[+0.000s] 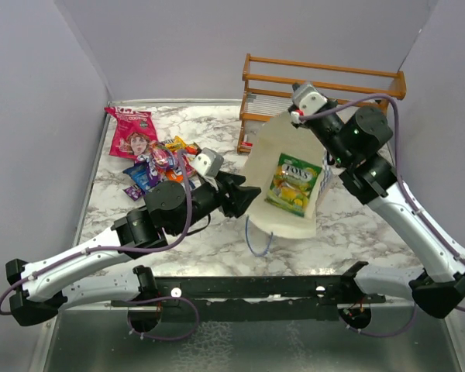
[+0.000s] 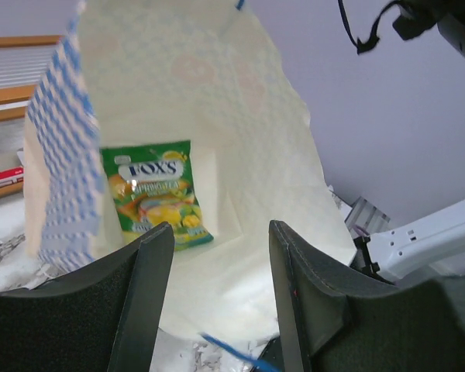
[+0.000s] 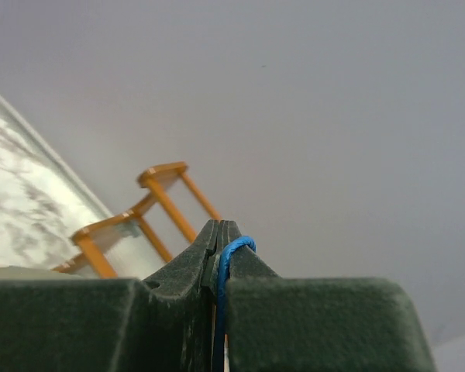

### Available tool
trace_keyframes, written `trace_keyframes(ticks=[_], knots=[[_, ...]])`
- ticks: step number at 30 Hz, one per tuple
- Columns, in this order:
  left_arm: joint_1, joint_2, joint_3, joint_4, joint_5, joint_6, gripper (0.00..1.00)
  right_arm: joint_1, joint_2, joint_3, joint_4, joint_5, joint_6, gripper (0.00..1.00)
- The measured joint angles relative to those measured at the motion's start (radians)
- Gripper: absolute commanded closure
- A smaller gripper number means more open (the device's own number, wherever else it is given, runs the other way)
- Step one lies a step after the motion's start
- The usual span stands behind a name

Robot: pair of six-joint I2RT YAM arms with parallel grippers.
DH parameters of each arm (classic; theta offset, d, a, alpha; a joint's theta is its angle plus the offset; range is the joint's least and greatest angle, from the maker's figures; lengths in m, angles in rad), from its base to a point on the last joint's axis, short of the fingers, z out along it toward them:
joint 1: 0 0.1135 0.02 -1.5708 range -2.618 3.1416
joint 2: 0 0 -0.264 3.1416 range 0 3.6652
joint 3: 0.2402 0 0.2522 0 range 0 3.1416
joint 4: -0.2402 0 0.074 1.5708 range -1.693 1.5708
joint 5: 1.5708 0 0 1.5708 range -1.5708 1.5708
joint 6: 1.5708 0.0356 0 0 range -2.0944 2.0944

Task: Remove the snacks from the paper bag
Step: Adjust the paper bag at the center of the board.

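The paper bag hangs tilted with its cream inside facing up. My right gripper is shut on its blue cord handle, as the right wrist view shows. Inside the bag lies a green-yellow FOX'S packet. My left gripper stands open at the bag's left mouth edge with nothing between its fingers. In the left wrist view the packet lies beyond the left finger, and the bag's checkered outside shows at left. Other snacks are piled on the table at left, beside a pink-red bag.
A wooden rack stands at the back, right behind the bag and my right gripper. The second blue cord handle dangles below the bag's lower edge. Grey walls close the table at left, back and right.
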Motion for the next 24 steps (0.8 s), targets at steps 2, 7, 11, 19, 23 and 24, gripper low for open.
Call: trace_keyframes(ticks=[2,7,11,19,23,24], knots=[[0.000,-0.002,0.000,-0.003,-0.005,0.001,0.45,0.000,0.050,0.062,-0.003,0.022,-0.066,0.98],[0.000,-0.010,-0.002,-0.028,-0.019,0.004,0.45,-0.004,0.094,0.105,-0.019,-0.009,-0.237,0.98],[0.000,-0.038,-0.010,-0.036,-0.039,0.008,0.42,-0.005,0.065,0.063,-0.042,-0.123,-0.242,0.98],[0.000,-0.050,-0.068,-0.043,-0.071,-0.029,0.38,-0.005,-0.026,-0.190,0.021,-0.295,-0.038,0.98],[0.000,-0.040,-0.127,-0.042,-0.052,-0.080,0.35,0.003,-0.022,-0.217,0.033,-0.334,0.076,0.98],[0.000,-0.035,-0.133,-0.042,-0.045,-0.090,0.35,0.006,-0.022,-0.220,0.040,-0.334,0.110,0.98]])
